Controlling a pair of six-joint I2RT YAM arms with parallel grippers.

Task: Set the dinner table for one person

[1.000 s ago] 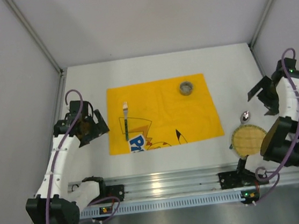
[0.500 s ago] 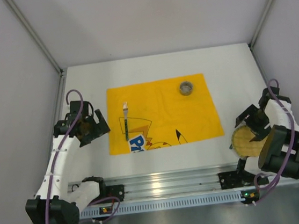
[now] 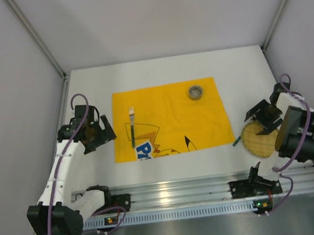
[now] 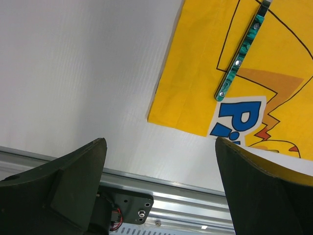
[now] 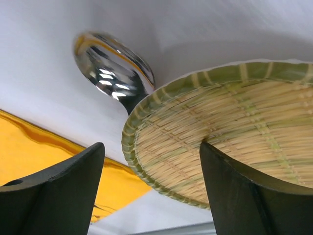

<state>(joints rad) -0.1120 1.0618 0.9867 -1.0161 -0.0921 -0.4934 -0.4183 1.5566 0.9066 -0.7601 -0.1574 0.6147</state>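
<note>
The desk (image 3: 158, 75) is a flat, white, rectangular surface. A yellow printed mat (image 3: 166, 102) lies flat on its middle. A round woven plate (image 3: 257, 141) lies just beside the mat's near right corner. A spoon (image 5: 113, 68) lies on the desk, bowl exposed, its neck running under the plate's rim.

On the large white rectangular tabletop (image 3: 157, 72) we find a yellow cartoon-printed cloth mat (image 3: 186, 122) lying near the middle. On the mat's left part lies a green-handled metal fork (image 3: 132, 127), tines pointing away from the arms. Near the mat's far right corner stands a small grey metal cup (image 3: 195, 92). Right of the mat, just off its near corner, sits a round woven bamboo plate (image 3: 258, 141). A shiny metal spoon (image 5: 112, 68) lies with its bowl just outside the rim and its neck under the plate.
</note>
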